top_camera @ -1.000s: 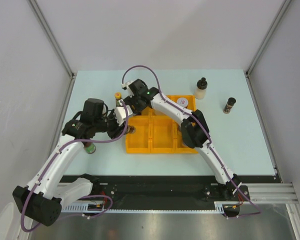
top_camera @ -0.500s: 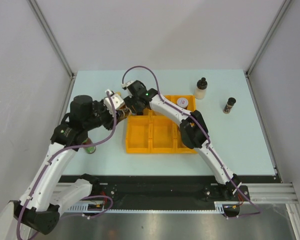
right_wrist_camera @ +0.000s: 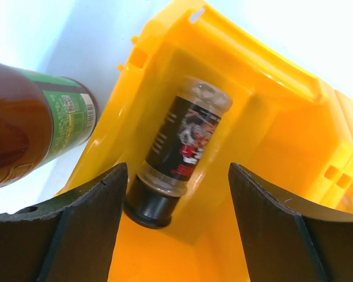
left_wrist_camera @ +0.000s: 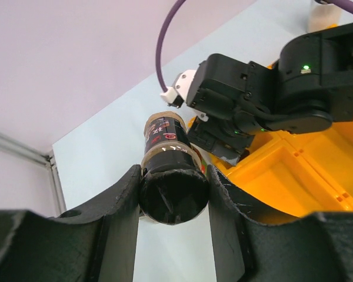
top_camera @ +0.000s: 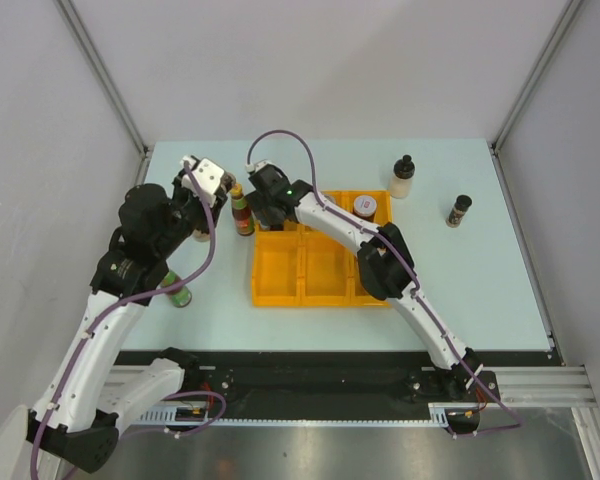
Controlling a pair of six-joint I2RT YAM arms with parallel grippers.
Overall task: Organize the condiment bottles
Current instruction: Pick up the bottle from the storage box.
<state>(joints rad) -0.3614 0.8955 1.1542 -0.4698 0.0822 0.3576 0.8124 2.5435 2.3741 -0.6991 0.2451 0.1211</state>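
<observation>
While pointing almost level, the left claw [left_wrist_camera: 173,191] clamps a spice jar [left_wrist_camera: 166,141].

one spice jar [left_wrist_camera: 165,134] held aloft; black-capped jar [right_wrist_camera: 177,154] in tray [right_wrist_camera: 270,135]

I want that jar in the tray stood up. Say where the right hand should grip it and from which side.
Grip the jar across its labelled middle, coming down from above. It lies tilted in a corner compartment of the tray, and the walls close off the sides. The right hand is open with a finger either side, so lowering and closing should do.
</observation>
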